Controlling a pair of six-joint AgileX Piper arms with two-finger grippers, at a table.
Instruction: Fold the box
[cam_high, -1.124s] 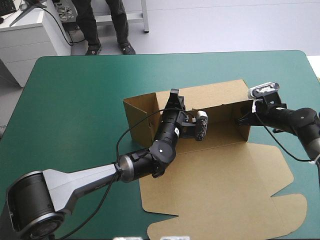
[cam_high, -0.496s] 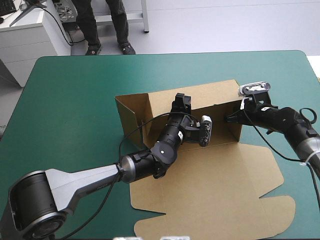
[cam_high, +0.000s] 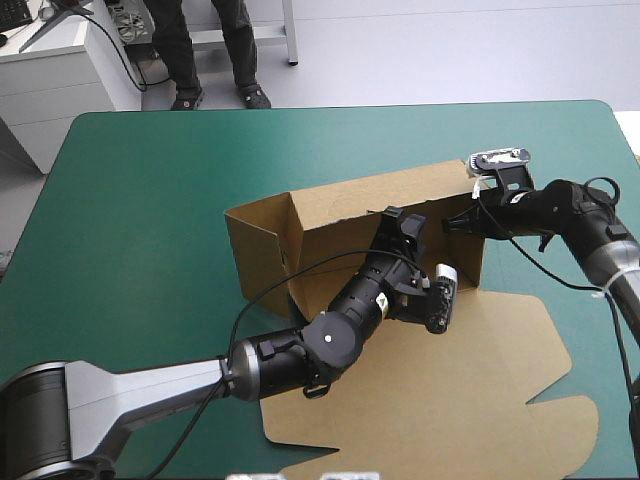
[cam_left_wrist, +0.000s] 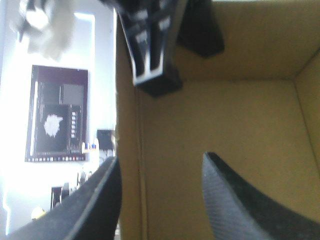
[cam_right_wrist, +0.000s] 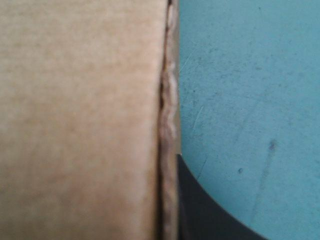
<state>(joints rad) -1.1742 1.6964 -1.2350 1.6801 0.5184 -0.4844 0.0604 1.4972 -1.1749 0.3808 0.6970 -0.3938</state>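
Note:
The brown box (cam_high: 350, 205) stands mid-table with its far long wall and both ends raised, and its lid panel (cam_high: 480, 400) lies flat toward the near edge. My left gripper (cam_high: 402, 232) is at the far long wall's top edge. In the left wrist view its fingers (cam_left_wrist: 235, 200) stand open astride that wall (cam_left_wrist: 131, 165), one inside and one outside. My right gripper (cam_high: 450, 222) is at the box's right end. In the right wrist view the board (cam_right_wrist: 80, 120) fills the space beside one black finger (cam_right_wrist: 200, 210), which presses against the board's edge. The other finger is hidden behind it.
Bare teal-green cover (cam_high: 150, 180) surrounds the box on the left and far sides. The flat lid panel reaches close to the table's near edge. The right gripper (cam_left_wrist: 155, 55) also shows ahead of the left one, at the box's end wall.
The box has slid left and its far long wall stands higher. My left gripper moved right along the far wall. My right gripper moved left and a little farther away, still at the box's end.

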